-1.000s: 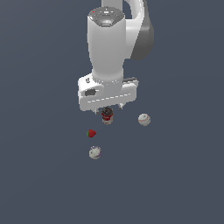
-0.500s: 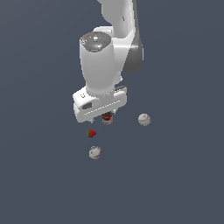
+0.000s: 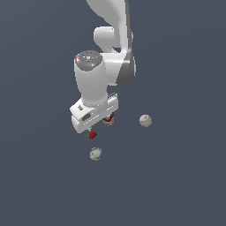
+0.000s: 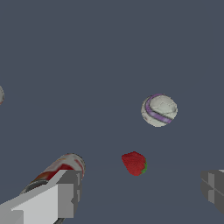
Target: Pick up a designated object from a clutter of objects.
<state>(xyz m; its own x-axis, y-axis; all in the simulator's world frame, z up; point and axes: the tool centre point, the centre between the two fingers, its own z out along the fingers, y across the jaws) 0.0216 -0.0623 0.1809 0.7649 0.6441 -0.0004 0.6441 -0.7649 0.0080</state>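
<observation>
Presently the white hand [image 4: 138,194], fingers spread and empty, is hovering over the tiny red strawberry [image 4: 134,163] beside the dark red-labelled can [image 4: 61,168]; next, presumably, descending and closing.

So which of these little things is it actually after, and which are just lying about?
Part of the job:
- strawberry, the thing to pick up
- gripper, open, fingers either side of the strawberry

Just lying about:
- can with a red label
- nearer ball
- farther ball
</observation>
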